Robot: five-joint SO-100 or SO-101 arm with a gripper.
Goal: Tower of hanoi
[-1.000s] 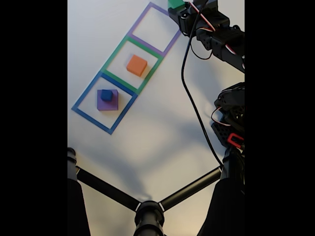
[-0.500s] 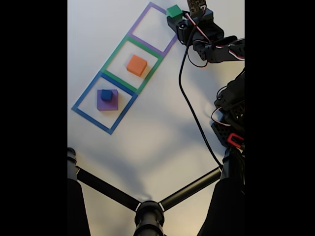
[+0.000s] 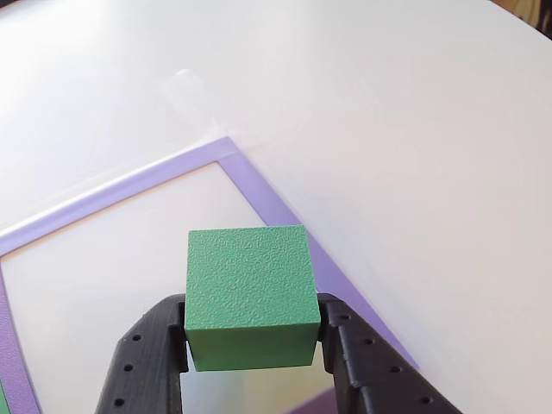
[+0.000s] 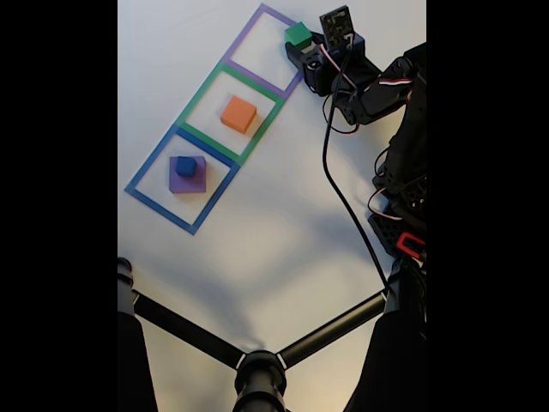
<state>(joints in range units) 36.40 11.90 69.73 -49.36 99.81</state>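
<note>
The gripper (image 3: 250, 345) is clamped on the green cube (image 3: 248, 293), over the right edge of the far purple tape square (image 4: 270, 47); the orange block (image 4: 238, 113) sits in the green square (image 4: 230, 112), the blue cube (image 4: 186, 166) on the purple slab (image 4: 193, 180) nearer

**Purple square is wide open, the other two are taken**

Standing here, the white counter (image 4: 274, 232) has loads of bare room. The purple tape square (image 4: 257, 21) has nothing inside it, and the pincer (image 4: 298, 45) carrying the green cube (image 3: 250, 293) hangs right over its right edge. The orange block (image 4: 238, 113) sits mid green tape square (image 4: 199, 88). The blue cube (image 4: 186, 166) on the purple slab (image 4: 187, 180) fills the blue tape square (image 4: 147, 168). A black cable (image 4: 339, 189) trails across the right side.
</note>
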